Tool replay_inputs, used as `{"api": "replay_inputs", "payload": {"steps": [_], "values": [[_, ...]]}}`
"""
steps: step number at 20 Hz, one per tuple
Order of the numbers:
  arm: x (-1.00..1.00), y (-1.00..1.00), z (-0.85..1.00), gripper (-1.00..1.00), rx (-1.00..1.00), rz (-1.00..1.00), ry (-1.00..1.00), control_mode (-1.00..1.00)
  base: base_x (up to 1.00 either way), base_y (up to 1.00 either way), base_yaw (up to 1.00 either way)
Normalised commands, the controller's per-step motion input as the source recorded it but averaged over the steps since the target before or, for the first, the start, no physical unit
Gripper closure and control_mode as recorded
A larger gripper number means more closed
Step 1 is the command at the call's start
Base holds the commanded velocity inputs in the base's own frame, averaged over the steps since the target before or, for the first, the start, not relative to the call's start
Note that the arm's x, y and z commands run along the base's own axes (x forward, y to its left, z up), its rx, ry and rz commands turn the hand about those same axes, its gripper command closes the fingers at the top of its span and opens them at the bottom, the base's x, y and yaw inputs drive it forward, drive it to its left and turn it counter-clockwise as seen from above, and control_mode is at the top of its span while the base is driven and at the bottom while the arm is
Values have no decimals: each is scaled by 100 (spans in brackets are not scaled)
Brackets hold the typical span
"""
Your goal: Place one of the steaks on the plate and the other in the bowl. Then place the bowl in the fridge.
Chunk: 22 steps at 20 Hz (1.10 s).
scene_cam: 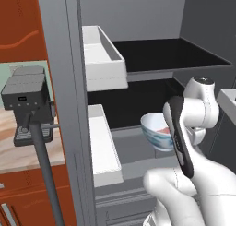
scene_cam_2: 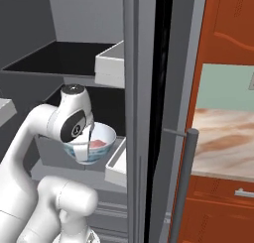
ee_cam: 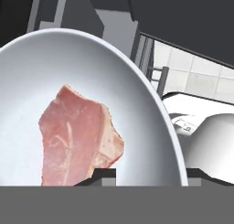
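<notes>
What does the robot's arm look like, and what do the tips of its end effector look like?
The arm is glossy white with rounded, tube-like links; one joint has a dark round cap, and a black strip runs along one link. No cables are visible. In the hand view, the end effector shows two small dark fingertips.

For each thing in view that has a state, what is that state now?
fridge: door open, inside dark.
bowl: upright in the gripper, holding a steak.
steak: pale pink, lying flat in the bowl.
gripper: fingers astride the bowl's rim, slightly apart.
</notes>
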Motion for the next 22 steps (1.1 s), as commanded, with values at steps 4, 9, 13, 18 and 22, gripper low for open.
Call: {"api": "replay_inputs", "payload": {"steps": [4,9,13,18,22], "values": [[0,0,0,100,0,0,0,100,24,15,0],[-9,3,-5,100,0,0,-1,-100,3,6,0],[-53,7,-2,100,0,-1,-3,-100,0,0,0],[-62,19,0,100,0,0,-12,-100,0,0,0],[-42,13,8,100,0,-1,-35,-100,0,0,0]]}}
